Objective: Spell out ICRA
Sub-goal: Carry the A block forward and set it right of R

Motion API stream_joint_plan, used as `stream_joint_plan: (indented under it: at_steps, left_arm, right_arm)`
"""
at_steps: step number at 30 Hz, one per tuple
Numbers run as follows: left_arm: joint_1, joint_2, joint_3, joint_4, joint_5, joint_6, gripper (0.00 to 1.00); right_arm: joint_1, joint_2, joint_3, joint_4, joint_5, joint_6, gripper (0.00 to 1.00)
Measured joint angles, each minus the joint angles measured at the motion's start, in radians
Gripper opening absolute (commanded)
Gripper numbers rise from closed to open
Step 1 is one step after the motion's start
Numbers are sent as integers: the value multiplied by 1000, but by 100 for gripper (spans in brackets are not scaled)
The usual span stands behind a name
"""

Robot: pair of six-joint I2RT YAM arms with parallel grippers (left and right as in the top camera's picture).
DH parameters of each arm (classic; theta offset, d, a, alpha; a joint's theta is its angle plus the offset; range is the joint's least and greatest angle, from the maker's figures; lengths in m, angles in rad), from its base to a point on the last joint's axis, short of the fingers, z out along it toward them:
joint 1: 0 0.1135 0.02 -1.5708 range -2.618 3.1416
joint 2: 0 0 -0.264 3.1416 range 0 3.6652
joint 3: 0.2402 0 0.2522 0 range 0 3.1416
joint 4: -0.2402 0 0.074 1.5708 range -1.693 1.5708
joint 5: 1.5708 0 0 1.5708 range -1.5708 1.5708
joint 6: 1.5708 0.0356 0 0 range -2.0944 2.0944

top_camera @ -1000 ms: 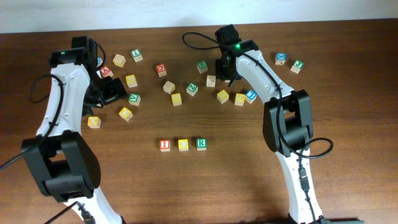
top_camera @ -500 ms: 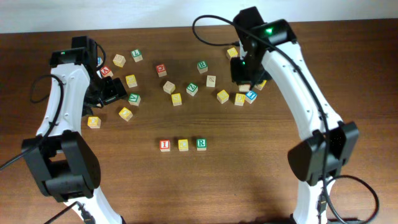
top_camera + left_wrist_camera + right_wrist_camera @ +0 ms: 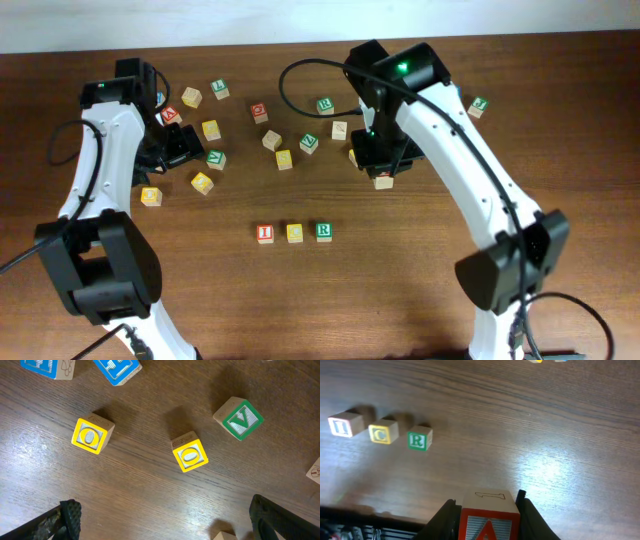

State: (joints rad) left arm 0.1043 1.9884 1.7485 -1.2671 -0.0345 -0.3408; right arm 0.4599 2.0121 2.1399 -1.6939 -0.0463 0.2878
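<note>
A dark brown wooden table is filling nearly every view, its grain running side to side, with a patch of glare shining on it just ahead of the right gripper. A strip of pale wall is showing along the table's far edge in the overhead view.

The right gripper is clenching the A block. Its two dark fingers are pressing on the block's sides, and the red letter face is turning toward the wrist camera. Ahead of this gripper and off to its left, the I block, the C block and the R block are sitting in a row, close together but not touching. Bare wood is lying between the R block and the held block.

The left gripper is standing wide apart and gripping nothing, its fingers showing only at the bottom corners of its wrist view. Beyond its fingertips two yellow O blocks are lying well apart from each other. A green V block is sitting farther off to the right, turned at an angle. Two blue blocks are being cut off by the top edge.

More loose blocks are lying scattered between the two grippers, some just beside the right gripper and partly hidden under its arm. A black cable is looping off that arm above them.
</note>
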Motion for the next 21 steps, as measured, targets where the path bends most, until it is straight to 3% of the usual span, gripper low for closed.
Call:
stream_joint_plan:
  at_steps: [5,9,16,18,21]
  left_arm:
    - [0,0,0,1,0,0,99]
    - [0,0,0,0,0,0,99]
    - [0,0,0,0,0,0,99]
    - [0,0,0,1,0,0,99]
    - [0,0,0,1,0,0,99]
  right_arm:
    - [86,-262,-56,6,5,2,24]
    - [132,-462,-268,50,59,81,24]
    - [132,-438,-585,388,83,181,24]
    - [132,-424,-741,616,88,207,24]
    - [132,-406,-877,799,79,222,24]
